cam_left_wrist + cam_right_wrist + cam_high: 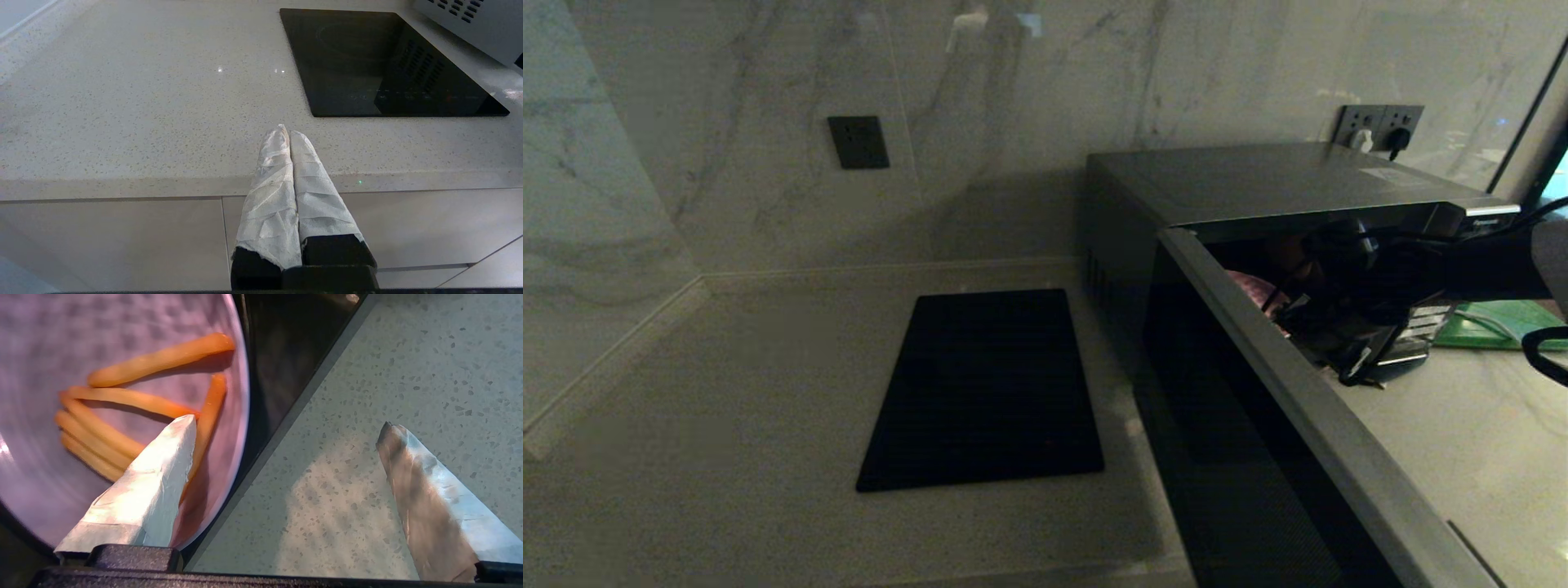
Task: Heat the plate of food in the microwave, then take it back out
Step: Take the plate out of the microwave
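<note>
Lavender plate of food (122, 396) rim between open right hand (286, 428) fingers, microwave (1258, 188) doorway.

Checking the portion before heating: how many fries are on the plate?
6 show on the plate of food: two upper ones, one along the rim side, three bunched below beside the right gripper finger, which may hide more.

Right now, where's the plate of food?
Head view: the plate of food sits inside the microwave on the right, behind its open door. Right wrist view: the open right gripper straddles the plate's rim, one finger over the food.
</note>
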Controlling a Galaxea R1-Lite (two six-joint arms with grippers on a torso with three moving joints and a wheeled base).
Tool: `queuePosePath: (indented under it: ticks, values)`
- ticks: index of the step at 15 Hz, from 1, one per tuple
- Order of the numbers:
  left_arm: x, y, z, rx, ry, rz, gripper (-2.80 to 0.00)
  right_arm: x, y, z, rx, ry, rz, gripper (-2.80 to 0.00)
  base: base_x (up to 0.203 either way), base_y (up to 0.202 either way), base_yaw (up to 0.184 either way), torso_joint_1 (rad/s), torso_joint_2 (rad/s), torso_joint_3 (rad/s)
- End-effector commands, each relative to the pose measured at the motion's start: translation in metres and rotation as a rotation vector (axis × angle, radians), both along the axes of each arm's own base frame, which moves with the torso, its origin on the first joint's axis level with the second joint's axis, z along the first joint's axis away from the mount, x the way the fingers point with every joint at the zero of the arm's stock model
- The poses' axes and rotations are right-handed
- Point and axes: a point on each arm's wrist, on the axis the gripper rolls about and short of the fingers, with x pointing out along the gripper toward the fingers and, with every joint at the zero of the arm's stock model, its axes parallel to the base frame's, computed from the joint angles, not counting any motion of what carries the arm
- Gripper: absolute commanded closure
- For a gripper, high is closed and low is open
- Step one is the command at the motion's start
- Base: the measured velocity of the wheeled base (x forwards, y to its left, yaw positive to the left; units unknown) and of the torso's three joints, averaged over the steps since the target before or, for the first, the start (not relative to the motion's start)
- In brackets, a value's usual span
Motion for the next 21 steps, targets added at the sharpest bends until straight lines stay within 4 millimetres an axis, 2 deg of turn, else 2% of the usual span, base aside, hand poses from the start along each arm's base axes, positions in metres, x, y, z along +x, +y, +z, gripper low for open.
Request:
queuePosePath:
  ticks: [1, 3, 4, 10, 14, 21]
  values:
    - [0.0, 0.0, 0.0, -0.001, 0.0, 0.0, 0.0, 0.002, 0.0, -0.006, 0.0, 0.015, -0.004, -2.8, 0.0, 0.0, 0.0, 0.0, 0.0, 0.0]
    - [0.0, 0.0, 0.0, -0.001, 0.0, 0.0, 0.0, 0.002, 0.0, -0.006, -0.002, 0.016, -0.004, -2.8, 0.0, 0.0, 0.0, 0.0, 0.0, 0.0]
    - [0.0, 0.0, 0.0, -0.001, 0.001, 0.0, 0.0, 0.002, 0.0, -0.006, -0.002, 0.016, -0.004, 0.0, 0.0, 0.0, 0.0, 0.0, 0.0, 0.0]
    - [0.0, 0.0, 0.0, -0.001, 0.001, 0.0, 0.0, 0.002, 0.0, -0.003, 0.0, 0.008, -0.005, 0.0, 0.0, 0.0, 0.0, 0.0, 0.0, 0.0]
    - [0.0, 0.0, 0.0, -0.001, 0.001, 0.0, 0.0, -0.003, 0.0, 0.007, 0.003, -0.015, -0.006, 0.0, 0.0, 0.0, 0.0, 0.0, 0.0, 0.0]
    - [0.0, 0.0, 0.0, -0.001, 0.001, 0.0, 0.0, -0.005, -0.002, 0.015, 0.008, -0.033, -0.018, 0.0, 0.0, 0.0, 0.0, 0.0, 0.0, 0.0]
